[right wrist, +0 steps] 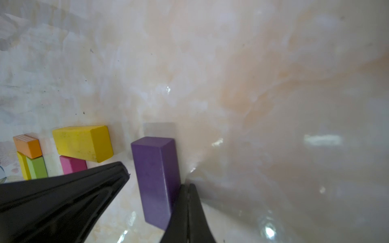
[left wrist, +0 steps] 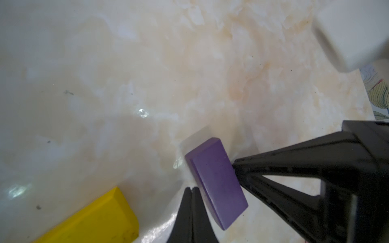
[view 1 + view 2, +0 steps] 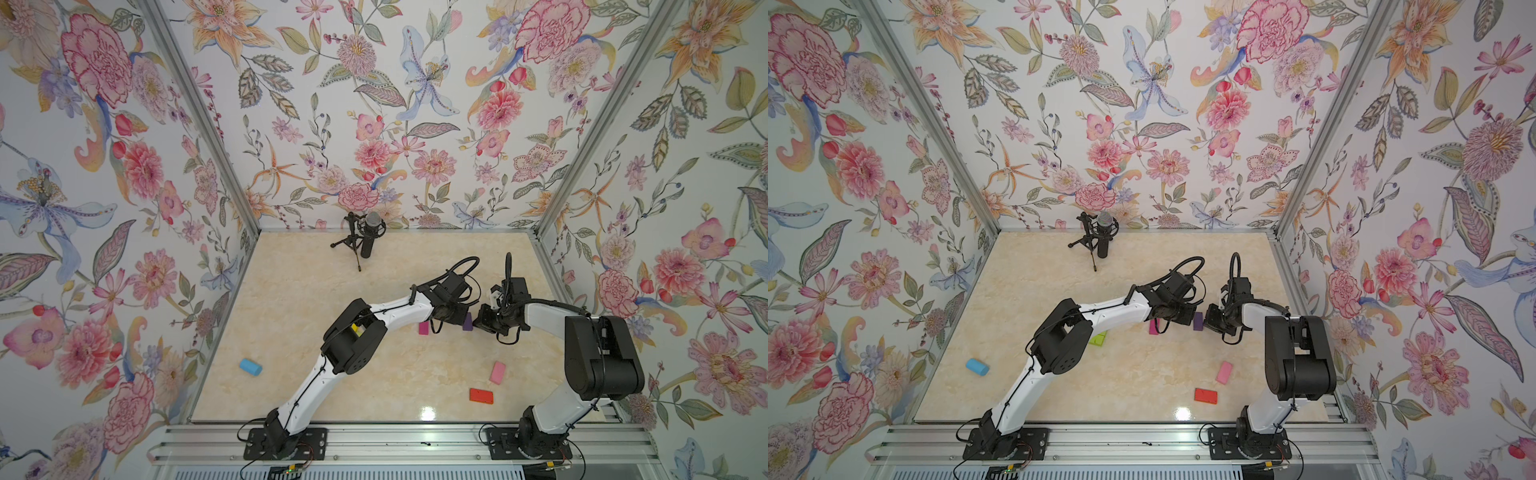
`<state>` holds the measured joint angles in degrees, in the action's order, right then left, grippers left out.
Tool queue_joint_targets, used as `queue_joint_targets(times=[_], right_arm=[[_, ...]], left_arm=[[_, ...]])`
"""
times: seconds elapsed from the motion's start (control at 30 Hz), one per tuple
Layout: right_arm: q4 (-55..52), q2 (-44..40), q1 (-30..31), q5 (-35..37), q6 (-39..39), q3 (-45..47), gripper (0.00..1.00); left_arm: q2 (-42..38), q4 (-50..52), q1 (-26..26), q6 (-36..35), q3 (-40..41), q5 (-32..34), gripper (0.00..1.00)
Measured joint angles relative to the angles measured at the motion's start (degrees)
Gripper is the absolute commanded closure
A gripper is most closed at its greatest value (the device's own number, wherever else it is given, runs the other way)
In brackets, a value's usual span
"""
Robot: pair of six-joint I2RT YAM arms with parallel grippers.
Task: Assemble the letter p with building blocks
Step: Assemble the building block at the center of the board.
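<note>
Bracketing the purple block (image 3: 467, 322) with both tips

I am working with my left gripper (image 2: 191, 189) and right gripper (image 1: 188, 186) both pinched shut and empty. The block is lying flat, right of the middle of the surface (image 3: 374, 291), long axis running near edge to far edge. My right tip is touching one long side, my left just beside the other.

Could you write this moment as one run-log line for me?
left jaws: shut, beside purple block | right jaws: shut, against purple block | held: nothing | lying apart: pink block, red block, blue block
</note>
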<state>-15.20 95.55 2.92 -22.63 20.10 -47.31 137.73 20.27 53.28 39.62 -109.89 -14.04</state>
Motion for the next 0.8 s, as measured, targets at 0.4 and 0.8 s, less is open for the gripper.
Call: queue_joint_targets(times=[0.4,0.8], right_arm=[[0.13,1.16,0.02,-0.87,0.0,-1.03,1.0],[1.2,0.2,0.15,-1.01,0.02,0.48,1.0]], left_arm=[[1.49,2.12,0.0,-0.02,-2.56,-0.74,1.0],[0.68,2.36,0.74,-0.02,-0.02,-0.52,1.0]])
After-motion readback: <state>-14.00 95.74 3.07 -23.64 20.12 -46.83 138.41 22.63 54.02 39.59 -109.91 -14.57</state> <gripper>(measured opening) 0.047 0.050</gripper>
